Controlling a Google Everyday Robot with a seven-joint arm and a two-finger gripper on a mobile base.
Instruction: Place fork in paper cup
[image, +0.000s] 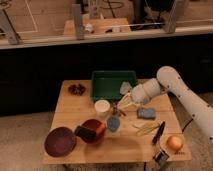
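Observation:
My gripper (121, 106) is over the middle of the table, just right of the white paper cup (102, 107) and above the light blue cup (113, 123). It looks shut on the fork (117, 111), of which only a slim short piece shows, sticking down and left from the tips. The paper cup stands upright in front of the green tray (113, 90). The arm (165, 82) reaches in from the right.
Right of the gripper lie a blue sponge (146, 113), a pale yellow utensil (148, 128), a black-handled tool (159, 133) and an orange fruit (175, 143). A red bowl (93, 131) and a maroon plate (60, 141) sit front left. A small dark red cluster (76, 89) is back left.

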